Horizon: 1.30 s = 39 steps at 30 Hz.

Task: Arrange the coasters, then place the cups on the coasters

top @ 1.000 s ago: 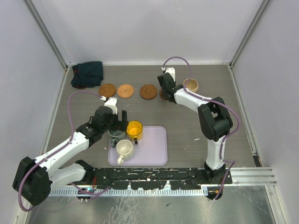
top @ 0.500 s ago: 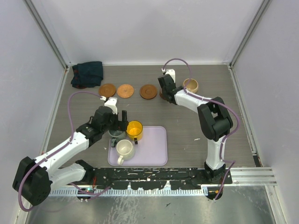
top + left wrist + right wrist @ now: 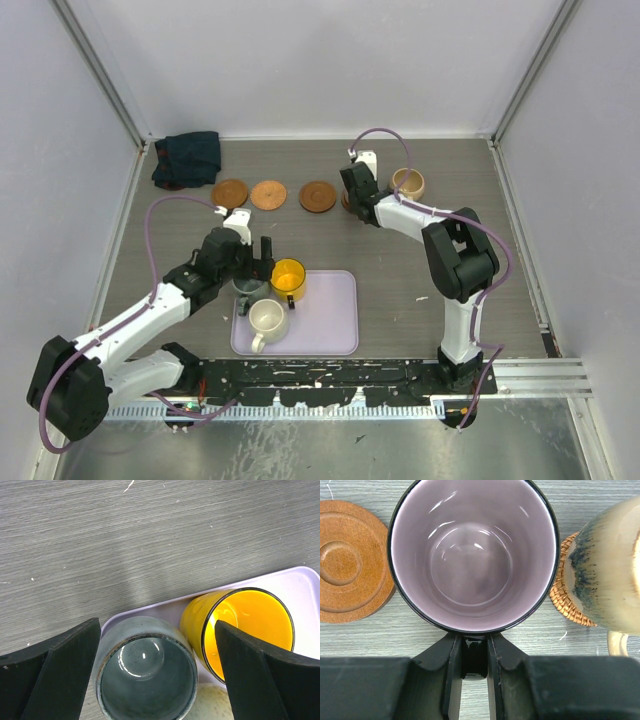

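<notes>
Right wrist view: the right gripper [image 3: 474, 647] is clamped on the handle of the translucent mauve-purple cup [image 3: 472, 555]. This hold suits keeping the cup upright for setting down. The cup sits between the ringed orange-brown wooden coaster [image 3: 347, 562], which is bare, and the tan-beige glazed cup [image 3: 607, 565], which stands on a woven rattan coaster [image 3: 565, 602]. Whether a coaster lies beneath the mauve cup is hidden.

Left wrist view: the left gripper [image 3: 156, 624] hangs with jaws wide apart over the grey-green ceramic cup [image 3: 145, 677], gripping nothing and probably lined up for the next pick. That cup shares the lavender rectangular tray [image 3: 330, 310] with the yellow-orange glossy cup [image 3: 245, 625] and the cream-white cup [image 3: 268, 318]. Every cup interior in view is empty.
</notes>
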Available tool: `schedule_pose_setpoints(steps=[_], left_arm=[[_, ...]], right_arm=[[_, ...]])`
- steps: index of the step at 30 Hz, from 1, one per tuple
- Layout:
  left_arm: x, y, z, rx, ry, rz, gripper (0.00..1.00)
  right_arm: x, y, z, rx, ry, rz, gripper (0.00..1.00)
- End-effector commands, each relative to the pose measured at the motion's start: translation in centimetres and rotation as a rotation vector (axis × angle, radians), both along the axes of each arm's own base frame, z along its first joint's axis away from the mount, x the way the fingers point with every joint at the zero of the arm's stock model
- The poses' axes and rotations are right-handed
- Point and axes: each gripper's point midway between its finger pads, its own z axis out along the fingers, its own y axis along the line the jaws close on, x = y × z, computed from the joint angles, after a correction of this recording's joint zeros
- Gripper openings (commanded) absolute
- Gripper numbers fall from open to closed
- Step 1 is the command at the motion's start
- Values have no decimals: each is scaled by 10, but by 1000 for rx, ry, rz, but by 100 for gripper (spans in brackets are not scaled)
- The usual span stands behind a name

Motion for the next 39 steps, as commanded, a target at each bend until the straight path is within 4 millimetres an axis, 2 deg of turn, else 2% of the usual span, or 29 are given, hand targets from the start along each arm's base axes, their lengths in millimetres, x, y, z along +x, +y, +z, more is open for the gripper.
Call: schedule_pose_setpoints(steps=[1, 5, 20, 33, 39], left_arm=[[13, -9, 33, -64, -90, 2, 98], [12, -8, 34, -64, -91, 2, 98], [8, -6, 37, -68, -91, 1, 98], [6, -6, 37, -68, -90, 0, 98], [6, -5, 36, -66, -89, 2, 98]], right_arm=[[16, 2, 39, 57, -120, -22, 1], [14, 1, 37, 64, -108, -26, 1], [10, 0, 50, 84, -112, -36, 2], [5, -1, 55, 87, -105, -32, 56], [3, 0, 55, 95, -107, -29, 60]])
